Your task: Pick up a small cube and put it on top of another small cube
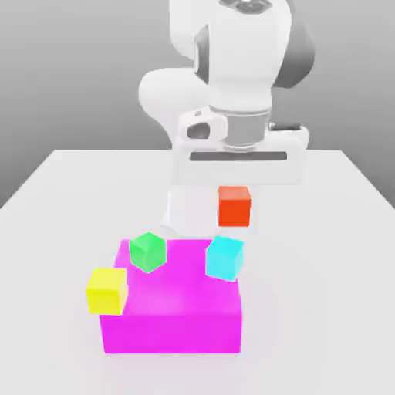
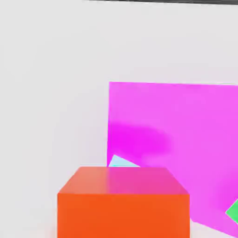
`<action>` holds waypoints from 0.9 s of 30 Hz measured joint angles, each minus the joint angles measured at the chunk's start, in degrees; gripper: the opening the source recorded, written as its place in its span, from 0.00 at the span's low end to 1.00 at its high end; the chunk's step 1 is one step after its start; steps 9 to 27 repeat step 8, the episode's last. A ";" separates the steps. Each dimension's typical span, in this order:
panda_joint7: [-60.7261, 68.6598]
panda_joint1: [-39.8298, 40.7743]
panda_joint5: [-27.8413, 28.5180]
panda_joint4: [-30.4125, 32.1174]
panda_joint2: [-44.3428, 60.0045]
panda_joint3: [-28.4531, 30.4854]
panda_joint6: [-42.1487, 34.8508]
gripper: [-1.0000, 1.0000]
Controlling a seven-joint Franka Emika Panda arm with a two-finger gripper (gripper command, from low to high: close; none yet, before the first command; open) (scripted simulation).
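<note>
The small red-orange cube (image 1: pixel 234 206) hangs clear of the table, directly under the white hand, and my gripper (image 1: pixel 234 191) is shut on it. In the hand view the same cube (image 2: pixel 123 204) looms close, with the large magenta block (image 2: pixel 186 135) beyond it. A cyan cube (image 1: pixel 224 258) sits on the magenta block (image 1: pixel 173 320) near its far right corner, just in front of and below the held cube. A corner of the cyan cube (image 2: pixel 121 161) peeks out behind the held cube in the hand view.
A green cube (image 1: pixel 147 251) rests on the magenta block's far left corner, and a sliver of the green cube (image 2: pixel 234 211) shows in the hand view. A yellow cube (image 1: pixel 106 290) stands on the block's near left corner. The arm's white base (image 1: pixel 185 212) rises behind them on the white table (image 1: pixel 69 200).
</note>
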State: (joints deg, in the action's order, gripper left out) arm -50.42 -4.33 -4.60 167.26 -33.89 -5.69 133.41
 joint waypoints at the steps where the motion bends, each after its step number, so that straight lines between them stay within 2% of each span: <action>1: 0.11 0.22 -0.26 0.78 1.08 -0.25 1.84 0.00; 5: 0.24 0.57 -0.68 3.39 7.82 -0.97 11.22 0.00; 6: 0.24 0.62 -0.72 3.75 8.88 -1.08 12.64 1.00; 27: 0.24 0.62 -0.72 3.75 8.88 -1.08 12.64 1.00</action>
